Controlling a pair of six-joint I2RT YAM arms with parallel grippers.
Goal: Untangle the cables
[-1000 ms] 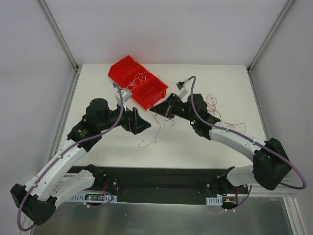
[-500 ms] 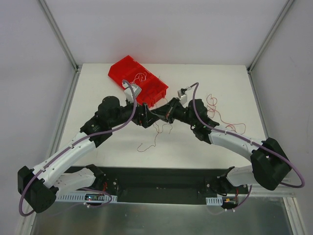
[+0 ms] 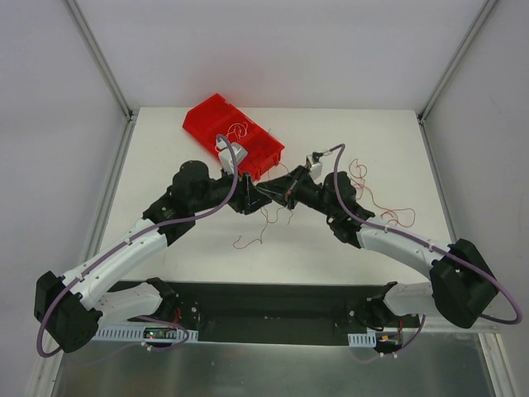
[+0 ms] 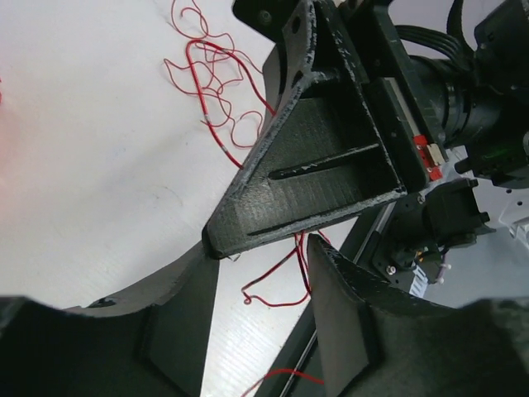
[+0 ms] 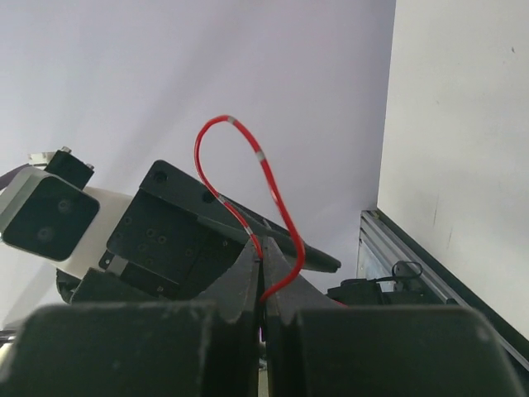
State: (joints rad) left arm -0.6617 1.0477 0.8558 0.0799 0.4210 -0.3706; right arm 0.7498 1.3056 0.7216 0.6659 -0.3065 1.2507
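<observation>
My right gripper [image 3: 267,192] is shut on a thin red cable [image 5: 273,194] that loops up out of its closed jaws [image 5: 263,253]. From that grip several curly red strands [image 3: 266,218] hang down to the table, one end trailing to the left [image 3: 240,243]. My left gripper [image 3: 250,197] sits right against the right gripper's tip. Its fingers [image 4: 347,306] stand apart, and a red strand [image 4: 277,285] runs through the gap next to the right-hand finger, with nothing clamped. A loose red tangle [image 4: 211,83] lies on the table beyond.
A red compartment bin [image 3: 216,117] stands at the back left of centre with thin wires [image 3: 240,130] in it. More red curly strands [image 3: 362,177] lie on the table right of the right arm, reaching toward [image 3: 398,217]. The black base rail [image 3: 273,302] runs along the near edge.
The left arm swung right and forward until its gripper met the right gripper, and its jaws narrowed. The right gripper stayed shut on the cable and barely shifted.
</observation>
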